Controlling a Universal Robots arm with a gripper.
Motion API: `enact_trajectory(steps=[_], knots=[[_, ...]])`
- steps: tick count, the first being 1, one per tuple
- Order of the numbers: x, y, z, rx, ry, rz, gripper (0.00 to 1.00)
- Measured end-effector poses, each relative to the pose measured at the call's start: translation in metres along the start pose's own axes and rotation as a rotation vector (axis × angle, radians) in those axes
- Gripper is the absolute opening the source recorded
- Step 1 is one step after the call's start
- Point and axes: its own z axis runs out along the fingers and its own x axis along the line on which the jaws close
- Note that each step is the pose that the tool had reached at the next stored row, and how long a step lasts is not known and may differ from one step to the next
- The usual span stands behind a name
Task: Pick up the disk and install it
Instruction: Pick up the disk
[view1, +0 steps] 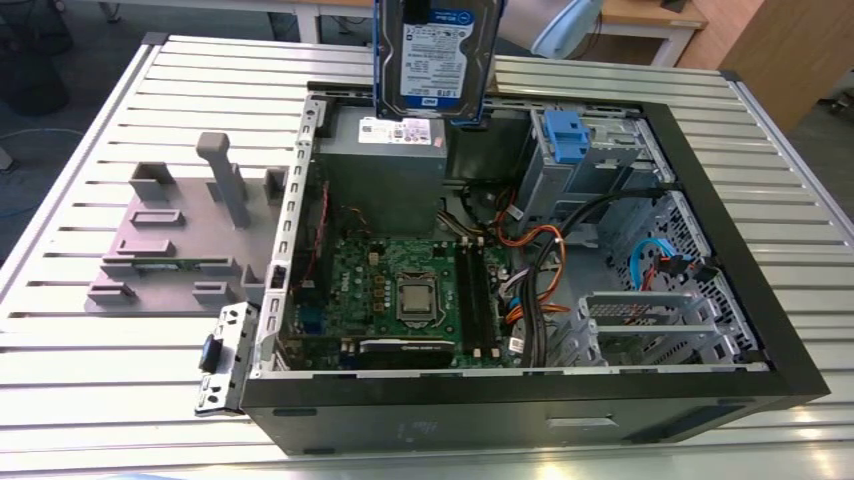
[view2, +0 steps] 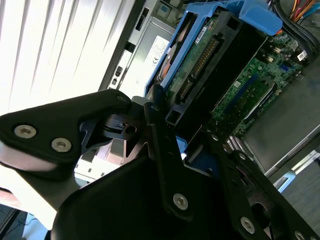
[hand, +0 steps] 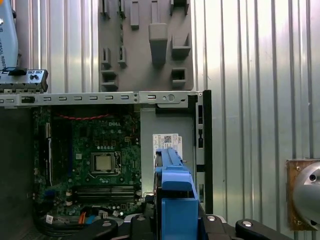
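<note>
Exterior view, disk upright above case

The disk is showing a white-and-blue printed label. Its carrier bracket is presenting solid blue. The motherboard is reading green. The power supply box and the stand are showing plain grey. The table is displaying silver ribbed striping. The case is showing black, the cables orange, and the drive cage tab light blue.

Exterior view high; both wrist views overlook motherboard
</note>
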Motion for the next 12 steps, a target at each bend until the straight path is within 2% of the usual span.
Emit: enact_trajectory(steps=[12], knots=[[0.0037,-0.0001,0.0000,0.0000,-0.0001,0.000,0.36]])
